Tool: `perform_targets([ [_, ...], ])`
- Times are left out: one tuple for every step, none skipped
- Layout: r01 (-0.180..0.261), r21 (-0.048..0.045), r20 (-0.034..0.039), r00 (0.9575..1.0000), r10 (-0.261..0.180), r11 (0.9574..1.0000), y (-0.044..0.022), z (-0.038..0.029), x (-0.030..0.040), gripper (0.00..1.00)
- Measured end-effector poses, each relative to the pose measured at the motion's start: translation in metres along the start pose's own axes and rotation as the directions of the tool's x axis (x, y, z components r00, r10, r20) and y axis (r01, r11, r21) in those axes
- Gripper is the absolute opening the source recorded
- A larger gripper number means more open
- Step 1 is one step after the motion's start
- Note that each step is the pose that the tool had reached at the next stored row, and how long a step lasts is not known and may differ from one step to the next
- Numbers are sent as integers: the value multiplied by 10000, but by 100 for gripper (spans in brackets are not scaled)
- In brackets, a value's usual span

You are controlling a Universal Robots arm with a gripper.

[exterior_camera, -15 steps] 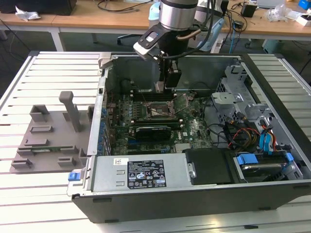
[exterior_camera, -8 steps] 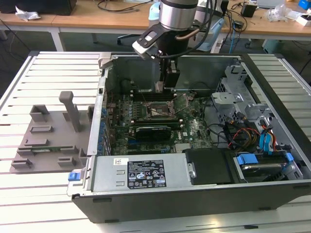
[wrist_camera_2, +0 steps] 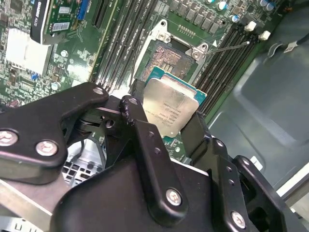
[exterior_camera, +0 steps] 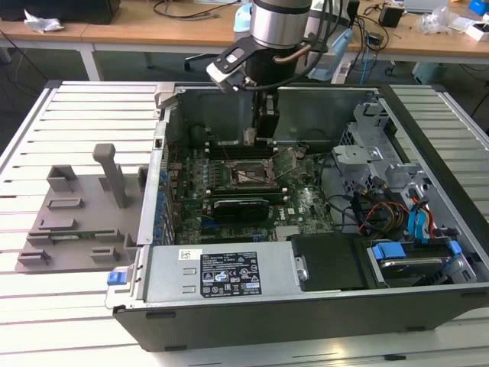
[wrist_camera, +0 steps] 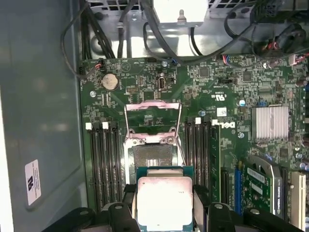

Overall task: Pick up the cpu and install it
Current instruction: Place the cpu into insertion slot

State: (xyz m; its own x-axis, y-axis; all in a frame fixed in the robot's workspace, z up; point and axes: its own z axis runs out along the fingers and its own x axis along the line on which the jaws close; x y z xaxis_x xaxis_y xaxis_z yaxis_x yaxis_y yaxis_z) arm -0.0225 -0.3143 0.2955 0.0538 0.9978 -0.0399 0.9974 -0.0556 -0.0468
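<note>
the cpu [wrist_camera_2: 170, 108] is being pinched by two opposite edges between the black fingers [wrist_camera_2: 140, 126] of the end effector [wrist_camera_2: 167, 115], so the end effector is closing on the chip and nothing else. its silvery metal top is facing the cameras in both wrist views, with a thin green border showing around it. the chip is hanging inside the case [exterior_camera: 306, 325], over the board [wrist_camera: 217, 96] and just beside the socket [wrist_camera: 153, 157]; whether it is touching anything below, i cannot tell.

the socket is lying open, with its contact field bare. its metal load plate [wrist_camera: 153, 118] is standing raised on the side away from the chip, and a thin wire lever [wrist_camera: 179, 145] is sticking up along one edge. rows of dark memory slots [wrist_camera: 104, 164] are running along both sides of the socket. a finned silver heatsink [wrist_camera: 273, 123] and a round coin battery [wrist_camera: 109, 81] are sitting further out on the board.

in the exterior view the arm [exterior_camera: 279, 27] is reaching down from above into the far half of the case. a labelled metal box [exterior_camera: 229, 271] is filling the near edge of the case, and a drive with blue tabs [exterior_camera: 405, 256] is sitting toward the exterior view's right. the case is lying on its side on a white slatted counter [exterior_camera: 76, 115]. a grey tray [exterior_camera: 76, 222] with upright posts is resting on the counter at the exterior view's left, just beside the case.
</note>
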Motion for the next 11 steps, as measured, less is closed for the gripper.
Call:
perform_targets([
  [-113,4,-4,9999,113,9999,0,1,0,55],
  [-193,7,-6,9998,193,9998,0,1,0,55],
  [-388,15,-11,9992,388,9992,0,2,0,55],
  [-523,20,-13,9986,523,9986,0,3,0,55],
  [-620,24,-15,9981,620,9981,0,3,0,55],
  [-697,27,-16,9976,697,9976,0,3,0,55],
  [-791,31,-18,9969,791,9969,0,3,0,55],
  [-797,31,-18,9968,797,9968,0,3,0,55],
  [-786,31,-18,9969,786,9969,0,3,0,55],
  [-646,25,-14,9979,646,9979,1,4,0,55],
  [-507,19,-8,9987,507,9987,1,4,0,55],
])
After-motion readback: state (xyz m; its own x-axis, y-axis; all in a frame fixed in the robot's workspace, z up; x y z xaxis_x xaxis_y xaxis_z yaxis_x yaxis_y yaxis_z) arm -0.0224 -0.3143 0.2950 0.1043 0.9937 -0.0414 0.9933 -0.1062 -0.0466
